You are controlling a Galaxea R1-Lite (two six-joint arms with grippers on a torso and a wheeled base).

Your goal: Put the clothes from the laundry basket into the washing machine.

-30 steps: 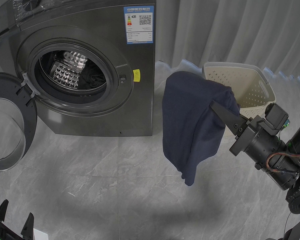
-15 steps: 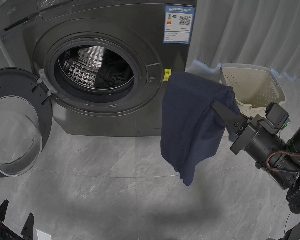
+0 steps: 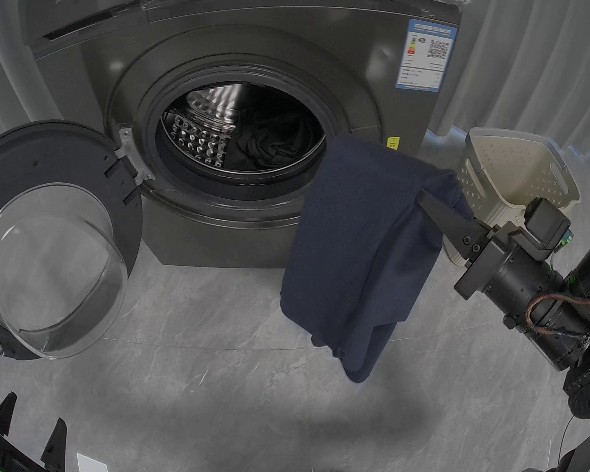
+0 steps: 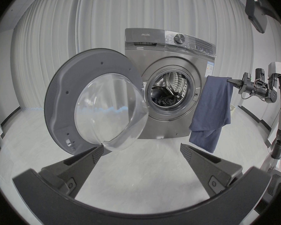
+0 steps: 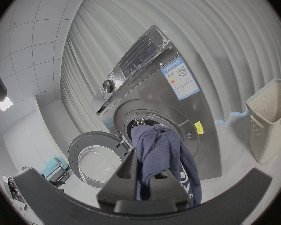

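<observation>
We note the left gripper (image 3: 31, 424) nearest, high over the floor, fingers spread and empty. The right gripper (image 3: 439, 211) is clamped on the navy garment (image 3: 360, 250) at its top fold, so it hangs clear of the floor before the washing machine (image 3: 255, 47), whose door (image 3: 52, 244) is swung wide; the laundry basket (image 3: 524, 165) stands beside the machine.

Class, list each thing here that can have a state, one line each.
washing machine door: swung open.
drum: holds dark clothes.
navy garment: hanging from the right end effector.
laundry basket: upright, no clothes visible inside.
right end effector: shut on navy garment.
left end effector: open, empty.
</observation>
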